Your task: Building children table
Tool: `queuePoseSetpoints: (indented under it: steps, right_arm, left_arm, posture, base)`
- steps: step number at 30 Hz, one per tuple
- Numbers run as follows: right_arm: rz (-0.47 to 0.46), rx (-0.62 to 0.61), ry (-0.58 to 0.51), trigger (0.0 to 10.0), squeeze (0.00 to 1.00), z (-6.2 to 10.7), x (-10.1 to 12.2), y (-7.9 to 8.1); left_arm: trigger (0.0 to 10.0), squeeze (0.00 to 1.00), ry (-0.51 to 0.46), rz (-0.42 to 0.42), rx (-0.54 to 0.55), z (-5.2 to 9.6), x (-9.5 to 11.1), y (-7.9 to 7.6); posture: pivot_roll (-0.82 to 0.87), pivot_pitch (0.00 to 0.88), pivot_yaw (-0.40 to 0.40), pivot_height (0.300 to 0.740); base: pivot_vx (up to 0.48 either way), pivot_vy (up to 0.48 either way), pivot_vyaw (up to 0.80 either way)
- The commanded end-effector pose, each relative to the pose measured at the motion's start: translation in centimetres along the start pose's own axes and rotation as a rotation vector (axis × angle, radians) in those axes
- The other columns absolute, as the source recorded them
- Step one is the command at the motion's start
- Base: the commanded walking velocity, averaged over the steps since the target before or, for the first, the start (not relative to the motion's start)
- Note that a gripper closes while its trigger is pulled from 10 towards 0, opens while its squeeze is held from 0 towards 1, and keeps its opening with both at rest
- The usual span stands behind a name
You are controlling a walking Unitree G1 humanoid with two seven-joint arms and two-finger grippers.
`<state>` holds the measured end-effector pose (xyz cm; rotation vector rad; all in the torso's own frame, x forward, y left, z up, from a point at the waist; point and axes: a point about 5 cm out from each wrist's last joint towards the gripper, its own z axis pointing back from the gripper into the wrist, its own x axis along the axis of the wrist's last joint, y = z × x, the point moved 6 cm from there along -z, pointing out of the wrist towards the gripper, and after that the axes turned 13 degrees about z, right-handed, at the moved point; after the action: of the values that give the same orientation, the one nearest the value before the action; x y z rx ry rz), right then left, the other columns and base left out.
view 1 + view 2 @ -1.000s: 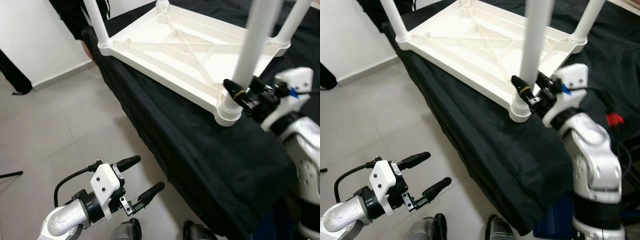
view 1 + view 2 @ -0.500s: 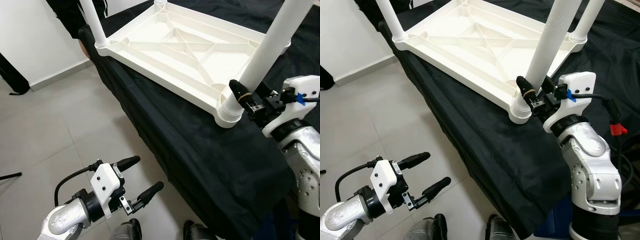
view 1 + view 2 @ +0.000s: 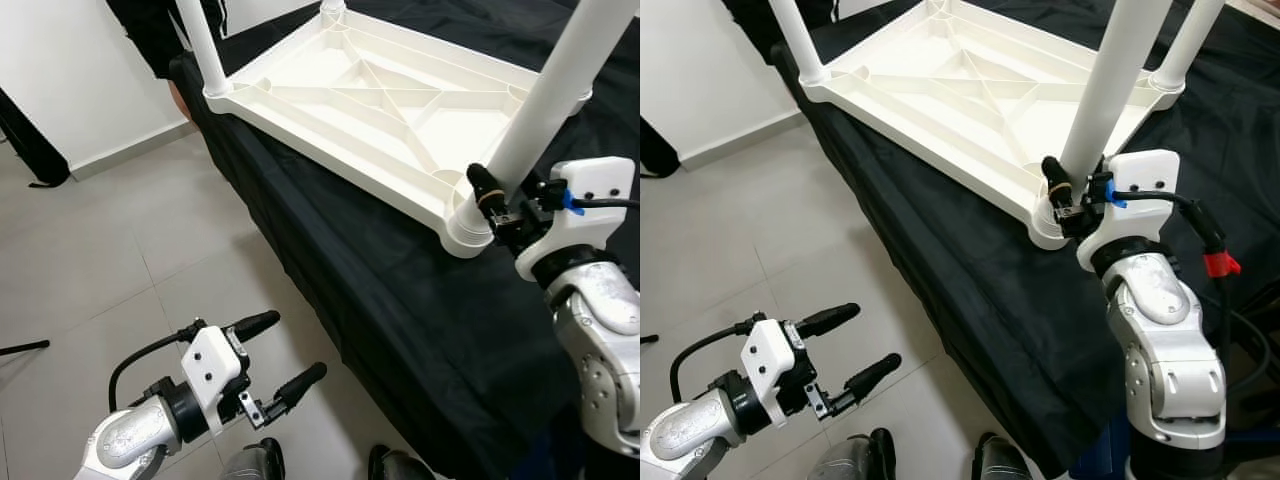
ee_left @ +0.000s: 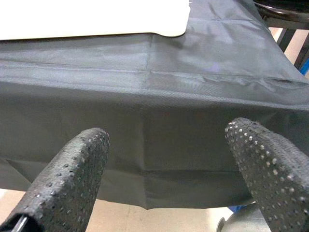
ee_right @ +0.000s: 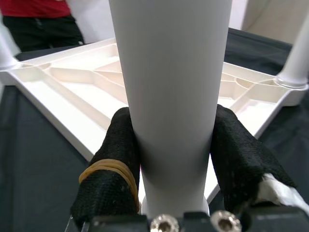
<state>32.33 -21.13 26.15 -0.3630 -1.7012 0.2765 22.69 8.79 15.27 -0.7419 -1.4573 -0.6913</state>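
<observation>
The left gripper (image 3: pixel 268 364) is held out level at about table-top height, its two black fingers spread wide and holding nothing, with free room around it beside the hanging edge of the black cloth (image 3: pixel 400 310). On this cloth the white plastic children table top (image 3: pixel 370 100) lies upside down, its ribbed underside up and its near corner close to the cloth's edge. At that corner the right gripper (image 3: pixel 1065 195) is closed around the white round plastic leg (image 3: pixel 1110 85), which stands in the corner socket and leans up and to the right.
</observation>
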Motion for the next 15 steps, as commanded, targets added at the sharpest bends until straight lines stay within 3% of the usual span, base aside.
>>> queuePoseSetpoints:
  steps: [1,7,11,15]
  right_arm:
    - [0.005,-0.085,0.239,10.0,0.00,0.7,-5.3,-1.3]
    - [-0.013,-0.095,0.240,10.0,0.00,0.5,-5.0,-0.9]
    - [-0.021,-0.085,0.252,10.0,0.00,0.2,-4.7,0.2]
    - [-0.022,-0.113,0.282,10.0,0.00,0.1,-5.0,0.0]
  left_arm:
    - [10.0,0.00,0.032,-0.001,0.000,0.3,-0.7,0.0]
    - [10.0,0.00,-0.002,-0.006,0.021,-0.1,0.3,0.8]
    - [10.0,0.00,-0.191,-0.092,0.034,-3.1,7.0,4.1]
    - [10.0,0.00,-0.238,-0.139,-0.003,-4.4,9.1,4.5]
  posture:
    - [0.00,0.277,0.033,0.740]
    - [0.00,0.274,0.038,0.740]
    - [-0.02,0.263,0.046,0.740]
    - [-0.03,0.259,0.049,0.740]
  base:
    - [0.000,0.000,0.00]
    - [0.000,0.000,0.00]
    - [0.000,0.000,0.00]
    - [0.000,0.000,0.00]
